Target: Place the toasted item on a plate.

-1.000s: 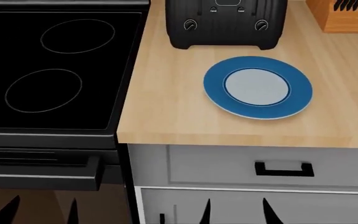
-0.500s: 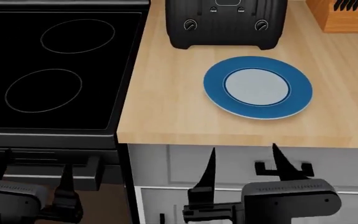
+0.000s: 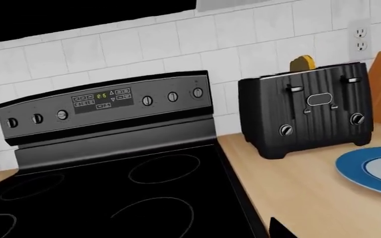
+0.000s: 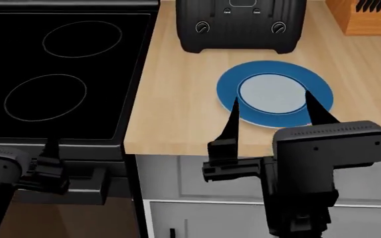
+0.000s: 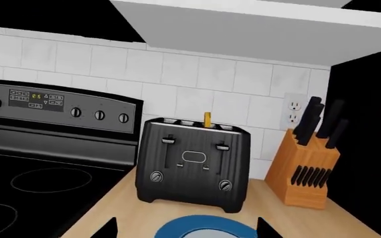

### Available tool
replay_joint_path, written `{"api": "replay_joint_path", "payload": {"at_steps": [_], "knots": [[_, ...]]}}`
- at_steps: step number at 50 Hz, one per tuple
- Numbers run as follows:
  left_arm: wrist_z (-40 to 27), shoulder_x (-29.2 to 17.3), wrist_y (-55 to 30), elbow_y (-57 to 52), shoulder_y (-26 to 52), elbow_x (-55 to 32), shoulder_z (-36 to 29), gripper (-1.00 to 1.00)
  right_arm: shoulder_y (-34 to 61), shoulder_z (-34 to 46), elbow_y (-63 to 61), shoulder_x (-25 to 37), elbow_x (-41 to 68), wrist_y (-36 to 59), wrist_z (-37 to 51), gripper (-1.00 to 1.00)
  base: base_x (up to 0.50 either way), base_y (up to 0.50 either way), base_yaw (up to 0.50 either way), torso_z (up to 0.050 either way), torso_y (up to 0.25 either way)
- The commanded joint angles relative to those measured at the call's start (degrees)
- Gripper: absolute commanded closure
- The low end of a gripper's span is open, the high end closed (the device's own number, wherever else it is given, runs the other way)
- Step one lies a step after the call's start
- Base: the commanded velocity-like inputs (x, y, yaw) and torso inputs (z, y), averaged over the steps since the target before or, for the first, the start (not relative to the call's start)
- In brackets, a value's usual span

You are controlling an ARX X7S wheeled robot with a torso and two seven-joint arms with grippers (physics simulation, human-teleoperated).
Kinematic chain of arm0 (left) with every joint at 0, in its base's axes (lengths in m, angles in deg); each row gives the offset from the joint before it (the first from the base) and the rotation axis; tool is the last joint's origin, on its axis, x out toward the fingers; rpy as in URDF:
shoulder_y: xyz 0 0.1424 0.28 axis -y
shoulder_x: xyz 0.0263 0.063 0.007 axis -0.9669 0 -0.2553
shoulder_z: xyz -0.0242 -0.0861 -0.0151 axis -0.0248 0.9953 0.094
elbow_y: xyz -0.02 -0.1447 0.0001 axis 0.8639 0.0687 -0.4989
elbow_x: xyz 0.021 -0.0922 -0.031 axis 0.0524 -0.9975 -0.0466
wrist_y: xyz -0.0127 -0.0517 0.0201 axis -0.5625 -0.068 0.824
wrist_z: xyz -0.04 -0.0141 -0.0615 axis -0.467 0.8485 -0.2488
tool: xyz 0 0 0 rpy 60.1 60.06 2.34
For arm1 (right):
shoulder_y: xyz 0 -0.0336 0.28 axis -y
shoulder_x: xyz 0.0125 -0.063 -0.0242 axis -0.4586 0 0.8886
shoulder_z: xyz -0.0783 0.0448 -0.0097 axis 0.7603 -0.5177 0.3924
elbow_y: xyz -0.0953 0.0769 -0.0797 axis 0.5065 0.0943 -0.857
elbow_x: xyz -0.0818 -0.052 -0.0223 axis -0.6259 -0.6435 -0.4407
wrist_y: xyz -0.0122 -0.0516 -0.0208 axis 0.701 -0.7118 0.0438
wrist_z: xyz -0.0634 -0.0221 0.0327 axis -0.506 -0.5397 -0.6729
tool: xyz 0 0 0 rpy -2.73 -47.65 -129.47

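Observation:
The toasted item [image 3: 302, 63] stands in a slot of the black toaster [image 3: 306, 116], its golden top poking out. In the right wrist view it shows edge-on as a thin strip [image 5: 208, 119]; the head view cuts it off. The plate [image 4: 227, 89], blue-rimmed with a pale centre, lies on the wooden counter in front of the toaster [image 4: 241, 25]. My right gripper [image 4: 271, 97] is open, hovering over the plate's near side with nothing between its fingers. My left gripper [image 4: 20, 144] is at the stove's front edge, open and empty; only one finger [image 4: 50, 144] shows.
A black glass cooktop [image 4: 58, 74] fills the left, its control panel [image 3: 104, 101] against the tiled wall. An orange knife block [image 4: 369, 17] stands right of the toaster. Grey drawers [image 4: 190, 173] sit under the counter edge. A wall cabinet [image 5: 243, 25] hangs above.
Both arms have risen into the head view. The right gripper climbed from below the counter edge to over the plate's near side. The left one rose beside the stove front.

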Motion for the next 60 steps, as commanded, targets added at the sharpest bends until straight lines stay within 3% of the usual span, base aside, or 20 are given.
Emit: {"api": "replay_joint_path", "payload": {"at_steps": [1, 60], "knots": [[-0.7, -1.4, -3.1, -3.1, 1.1, -0.7, 1.6, -1.0, 2.3, -1.4, -4.1, 1.2, 1.3, 3.6, 0.5, -1.0, 0.26, 0.0, 0.0, 0.0, 0.0], [-2.1, -3.0, -4.2, -5.8, 0.1, -2.4, 3.1, -1.0, 4.1, -0.4, -5.6, 1.4, 3.6, 3.6, 1.2, -1.0, 0.17, 0.03, 0.0, 0.0, 0.0]]}}
